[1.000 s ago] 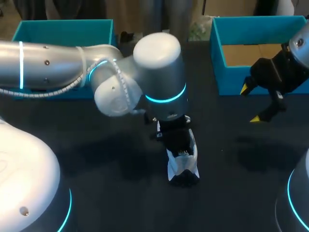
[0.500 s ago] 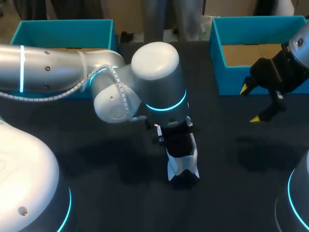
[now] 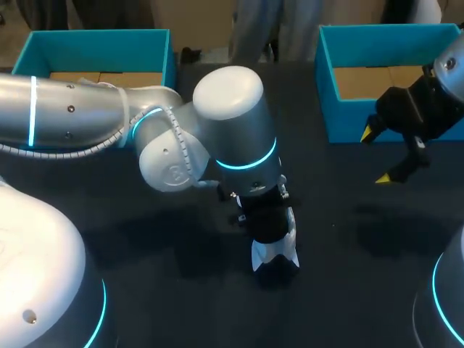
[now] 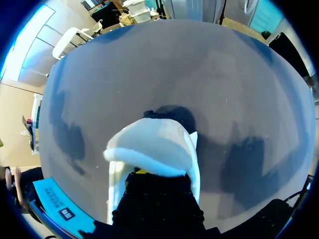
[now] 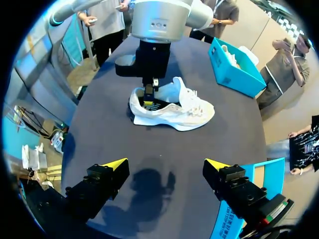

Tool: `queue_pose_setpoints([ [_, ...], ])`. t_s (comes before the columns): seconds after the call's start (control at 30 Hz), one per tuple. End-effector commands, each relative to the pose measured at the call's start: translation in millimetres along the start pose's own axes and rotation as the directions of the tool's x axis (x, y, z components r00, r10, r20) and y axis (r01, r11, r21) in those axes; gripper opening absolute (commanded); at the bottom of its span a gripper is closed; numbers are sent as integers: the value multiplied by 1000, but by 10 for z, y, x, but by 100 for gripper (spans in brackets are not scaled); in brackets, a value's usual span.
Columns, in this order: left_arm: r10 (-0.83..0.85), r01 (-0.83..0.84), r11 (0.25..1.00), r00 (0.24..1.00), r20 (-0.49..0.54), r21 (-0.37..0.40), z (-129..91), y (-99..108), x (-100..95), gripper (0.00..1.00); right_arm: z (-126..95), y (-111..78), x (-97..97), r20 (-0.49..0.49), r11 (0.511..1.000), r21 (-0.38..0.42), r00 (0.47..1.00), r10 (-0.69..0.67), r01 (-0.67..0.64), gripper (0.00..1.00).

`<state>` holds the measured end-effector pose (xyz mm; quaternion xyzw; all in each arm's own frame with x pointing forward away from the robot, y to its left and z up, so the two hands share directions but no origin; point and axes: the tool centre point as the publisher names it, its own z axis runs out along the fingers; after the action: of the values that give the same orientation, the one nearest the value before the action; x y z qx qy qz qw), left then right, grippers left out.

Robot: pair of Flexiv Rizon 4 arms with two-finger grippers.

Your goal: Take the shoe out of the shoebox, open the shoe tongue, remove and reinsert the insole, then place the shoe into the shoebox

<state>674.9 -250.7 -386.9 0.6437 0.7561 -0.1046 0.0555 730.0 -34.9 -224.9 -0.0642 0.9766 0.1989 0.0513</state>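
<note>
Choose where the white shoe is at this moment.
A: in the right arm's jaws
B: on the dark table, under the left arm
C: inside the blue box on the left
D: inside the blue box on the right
B: the white shoe lies on the dark table with the left arm directly over its heel end, while the right arm's jaws stand open and empty, apart from it.

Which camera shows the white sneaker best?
The right wrist view: the white laced sneaker lies there whole, side and laces showing. The head view shows only its heel below the silver left arm. The left wrist view shows just a part, very close.
</note>
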Motion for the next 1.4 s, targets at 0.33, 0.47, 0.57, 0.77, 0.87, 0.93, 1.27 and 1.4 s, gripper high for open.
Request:
queue_pose_setpoints([
  [0.33, -19, 18, 997, 1000, -8, -68, -112, 96, -33, 0, 7, 2, 1, 0, 1000, 3, 1000, 0, 0, 100],
  [0.47, -21, 24, 995, 999, 27, -100, -131, 155, -109, 0, 7, 2, 1, 0, 1000, 3, 1000, 0, 0, 100],
  [0.57, -19, 23, 993, 999, 37, -117, -70, 176, -171, 0, 7, 2, 1, 0, 1000, 3, 1000, 0, 0, 100],
  [0.77, -36, 42, 990, 998, 45, -135, 73, 137, -186, 0, 7, 2, 1, 0, 1000, 3, 1000, 0, 0, 100],
  [0.87, -35, 38, 991, 999, 25, -128, 142, 111, -150, 0, 7, 2, 1, 0, 1000, 3, 1000, 0, 0, 100],
  [0.93, -29, 30, 991, 1000, 7, -134, 168, 99, -116, 0, 7, 2, 1, 0, 1000, 3, 1000, 0, 0, 100],
  [1.27, -34, 30, 958, 999, -9, -285, -99, 281, -70, 0, 7, 2, 1, 0, 1000, 3, 1000, 0, 0, 100],
  [1.4, -37, 32, 945, 999, -10, -324, -244, 383, -64, 0, 7, 2, 1, 0, 1000, 3, 1000, 0, 0, 100],
])
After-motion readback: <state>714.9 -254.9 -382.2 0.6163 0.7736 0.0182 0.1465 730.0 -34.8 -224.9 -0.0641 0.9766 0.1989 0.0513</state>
